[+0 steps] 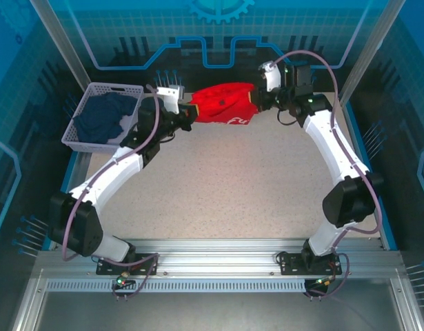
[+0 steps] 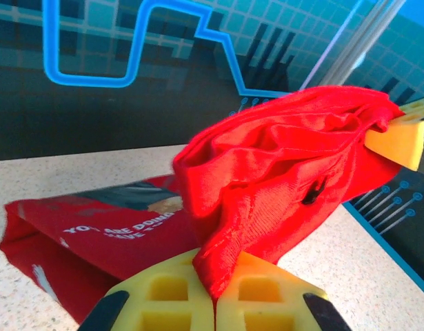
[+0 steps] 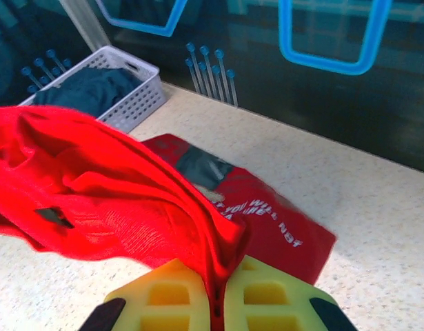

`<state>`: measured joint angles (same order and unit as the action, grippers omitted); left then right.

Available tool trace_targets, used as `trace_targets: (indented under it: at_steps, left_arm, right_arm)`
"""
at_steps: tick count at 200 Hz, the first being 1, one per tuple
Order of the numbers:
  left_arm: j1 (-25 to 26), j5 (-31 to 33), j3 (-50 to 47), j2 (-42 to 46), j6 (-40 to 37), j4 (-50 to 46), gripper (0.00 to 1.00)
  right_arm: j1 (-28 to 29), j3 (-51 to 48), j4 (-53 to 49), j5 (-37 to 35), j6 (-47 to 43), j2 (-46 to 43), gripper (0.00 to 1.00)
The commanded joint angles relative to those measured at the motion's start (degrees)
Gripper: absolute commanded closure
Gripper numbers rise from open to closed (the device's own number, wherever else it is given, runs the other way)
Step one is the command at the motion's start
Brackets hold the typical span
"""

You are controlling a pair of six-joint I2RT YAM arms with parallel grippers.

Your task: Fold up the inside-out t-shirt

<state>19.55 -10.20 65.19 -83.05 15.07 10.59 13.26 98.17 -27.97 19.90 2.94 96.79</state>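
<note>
From above, the shirt [image 1: 224,103] hangs bunched at the middle of the worktop's [image 1: 225,186] far edge. It is strung between the left gripper [image 1: 190,110] on one end and the right gripper [image 1: 258,102] on the other. A basket [image 1: 89,143] holding a navy garment [image 1: 105,116] sits at the far left corner, just beside the left gripper.

From the left wrist, the yellow fingers [image 2: 163,300] are pressed together on a gathered fold of red cloth. The fabric rises in a crumpled ridge across to the other gripper's yellow finger. Below it, a lower part of the shirt with white lettering hangs above the worktop.

From the right wrist, the fingers [image 3: 267,300] are likewise clamped on a pinch of cloth. The raised part sags towards the left, and the lettered part hangs free beneath.

I judge this to be the lifting and spreading step, with no fold made yet. The next move likely calls for both arms to pull apart to take out the slack. They would then carry the shirt towards the open middle and lay it down flat.
</note>
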Motion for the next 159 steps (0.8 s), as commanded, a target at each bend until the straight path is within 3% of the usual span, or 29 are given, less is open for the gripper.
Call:
trace_targets:
  at_steps: [1, 42, 74, 104, 159]
  left_arm:
    - [-0.05, -4.55, -10.86, 2.05, 2.92, 8.38, 1.00]
    - [4.45, -7.26, -34.60, 11.23, 11.09, 15.50, 1.00]
    - [9.62, -4.71, -44.34, 22.43, 15.11, 13.29, 1.00]
    - [9.63, -3.25, -41.13, 22.66, 11.57, 6.56, 1.00]
    - [6.03, -3.14, -25.29, 2.55, 7.04, 2.34, 1.00]
  right_arm:
    - [1.25, -11.62, 2.45, 5.99, 1.20, -5.34, 0.93]
    - [6.03, -39.13, 4.95, 6.67, 6.58, -19.75, 0.93]
    - [8.94, -50.82, 2.87, 2.28, 10.96, -29.88, 0.92]
    - [8.48, -49.44, 0.02, -2.66, 9.68, -27.85, 0.92]
    - [5.85, -35.04, -4.56, -8.14, 7.93, -9.62, 0.90]
